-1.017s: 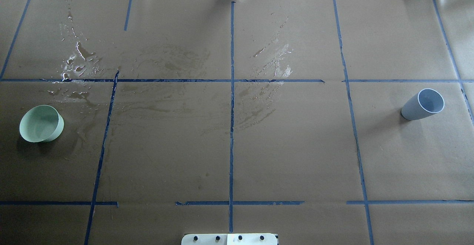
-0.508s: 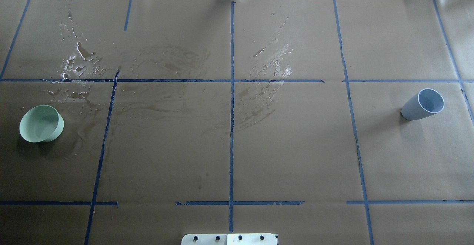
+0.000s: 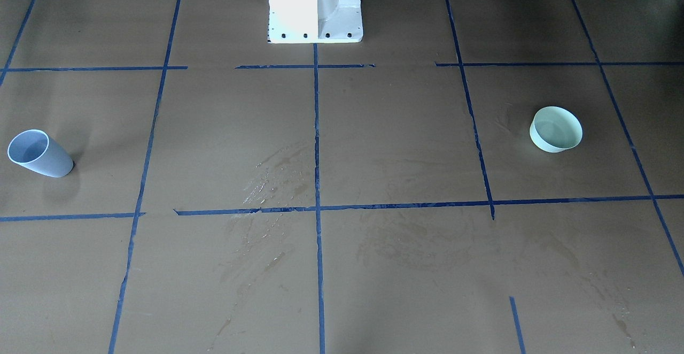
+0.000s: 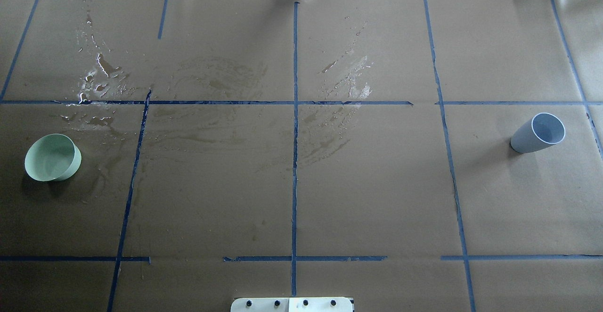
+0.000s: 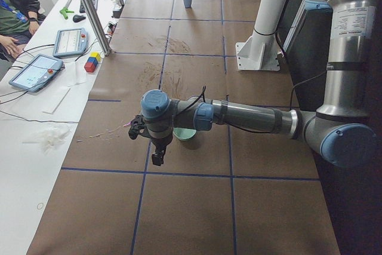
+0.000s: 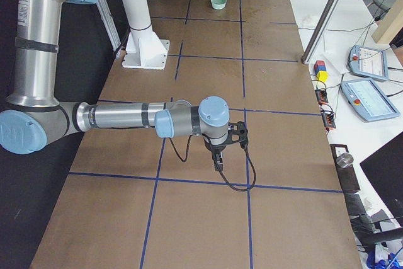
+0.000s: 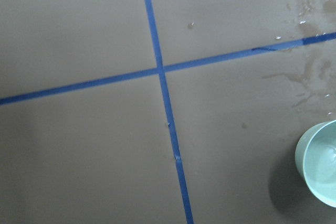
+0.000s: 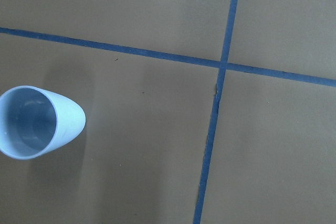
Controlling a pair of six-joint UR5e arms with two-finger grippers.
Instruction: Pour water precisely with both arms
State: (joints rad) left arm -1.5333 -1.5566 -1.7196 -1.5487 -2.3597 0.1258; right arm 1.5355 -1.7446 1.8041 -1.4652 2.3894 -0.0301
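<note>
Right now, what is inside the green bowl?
The green bowl shows only its smooth pale inside with a faint glint, maybe water; nothing solid. Its near wall hides part of the bottom.

Soft, even light from above fills the overhead view, though the far edge beyond the brown paper (image 4: 377, 199) is blown out to white. Spilled water (image 4: 101, 74) throws back bright glare there, while in the front-facing view the wet patches look dull. The white pedestal (image 3: 315, 6) is overexposed in that view, its detail lost, and the top corners sink into shade. The green bowl (image 4: 52, 157) and blue cup (image 4: 537, 134) cast faint, blurred shadows (the bowl's is darker in the left wrist view, falling to its lower left). The tape lines (image 4: 295, 161) lean outward toward the overhead frame's sides; both wrist pictures are slightly soft
</note>
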